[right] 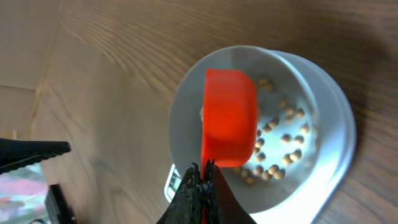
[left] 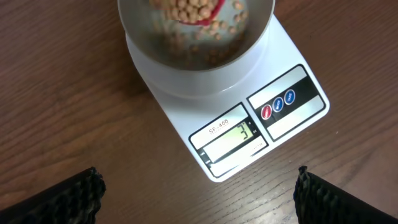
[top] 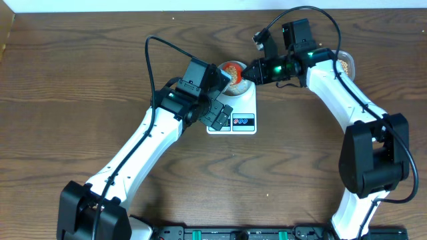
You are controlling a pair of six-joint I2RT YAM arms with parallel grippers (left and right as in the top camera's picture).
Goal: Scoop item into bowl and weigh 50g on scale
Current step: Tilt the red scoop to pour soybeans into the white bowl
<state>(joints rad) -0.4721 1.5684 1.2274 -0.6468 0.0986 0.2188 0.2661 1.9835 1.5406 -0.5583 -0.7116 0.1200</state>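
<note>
The white scale (top: pixel 241 110) lies at the table's middle, with the pale bowl (top: pixel 238 85) on it. In the left wrist view the scale (left: pixel 249 118) shows a lit display and the bowl (left: pixel 186 68) holds tan beans (left: pixel 205 46). My right gripper (right: pixel 202 180) is shut on the handle of a red scoop (right: pixel 230 118), held tipped over the bowl (right: pixel 311 93), with beans (right: pixel 277 149) on the bowl's bottom. In the overhead view the scoop (top: pixel 232 69) is over the bowl. My left gripper (left: pixel 199 196) is open and empty, above the scale's left side.
A clear tub with more beans (top: pixel 345 65) stands at the back right, behind my right arm. Wooden table surface extends left and front of the scale.
</note>
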